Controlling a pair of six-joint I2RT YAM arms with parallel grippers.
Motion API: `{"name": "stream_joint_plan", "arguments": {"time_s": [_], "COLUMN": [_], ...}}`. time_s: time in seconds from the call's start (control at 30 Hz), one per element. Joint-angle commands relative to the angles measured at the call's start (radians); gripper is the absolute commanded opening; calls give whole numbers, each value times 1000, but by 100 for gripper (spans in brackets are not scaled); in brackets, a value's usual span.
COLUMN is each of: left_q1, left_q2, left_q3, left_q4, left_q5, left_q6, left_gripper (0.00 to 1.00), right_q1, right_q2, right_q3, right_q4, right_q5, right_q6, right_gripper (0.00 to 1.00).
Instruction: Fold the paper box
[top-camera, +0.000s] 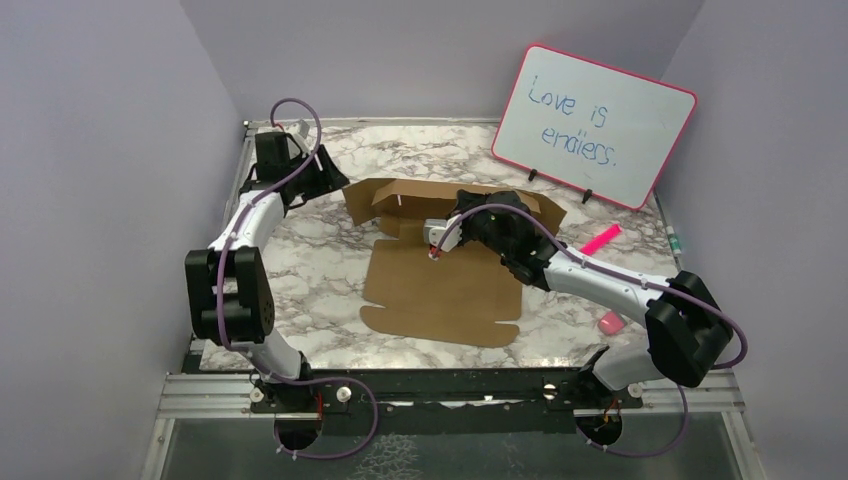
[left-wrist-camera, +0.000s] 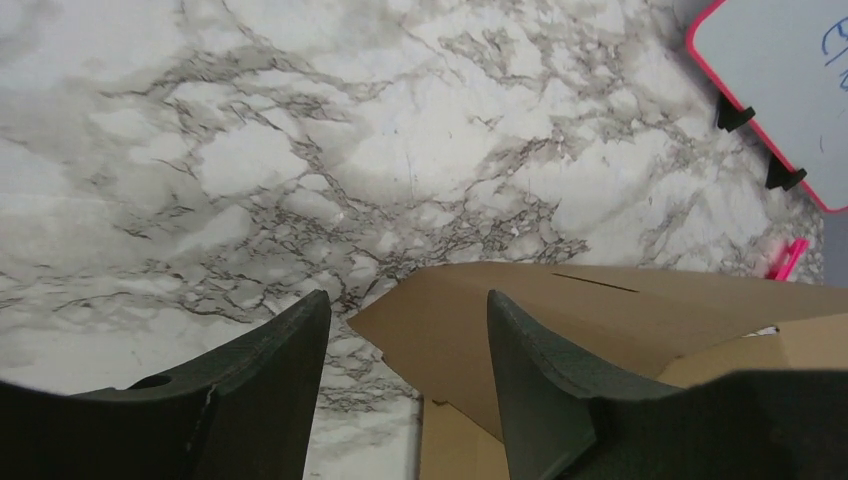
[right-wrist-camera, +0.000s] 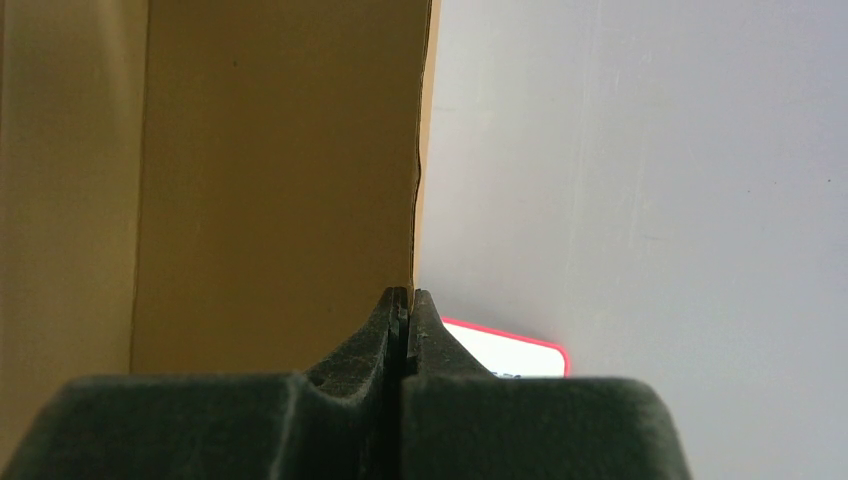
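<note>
The paper box (top-camera: 440, 285) is a brown die-cut cardboard sheet; its near panel lies flat on the marble table and its far flaps are raised. My right gripper (top-camera: 440, 238) is at the middle of the sheet's raised far side. In the right wrist view it (right-wrist-camera: 408, 292) is shut on the thin edge of an upright cardboard flap (right-wrist-camera: 270, 180). My left gripper (top-camera: 333, 185) is at the sheet's far left corner. In the left wrist view it (left-wrist-camera: 407, 300) is open, and the raised cardboard corner (left-wrist-camera: 600, 320) lies between and beyond its fingers, untouched.
A pink-framed whiteboard (top-camera: 595, 125) stands at the back right, just behind the box. A pink marker (top-camera: 602, 238) and a small pink object (top-camera: 610, 321) lie on the table to the right. Purple walls enclose the table (top-camera: 310, 270).
</note>
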Motion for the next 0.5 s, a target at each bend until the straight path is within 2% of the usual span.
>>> {"name": "stream_joint_plan", "arguments": {"time_s": [0.0, 0.47], "left_q1": [-4, -32], "left_q2": [79, 49], "left_q3": [18, -37], "left_q4": [7, 3], "left_q5": [179, 357], "left_q6": [-3, 20], "left_gripper": [59, 57], "right_q1": [9, 8], "right_q2": [2, 64], "right_q3": [24, 70], "right_q4": [-25, -2], "right_q5": [9, 18], "right_q6": [27, -14], "right_gripper": [1, 1]}}
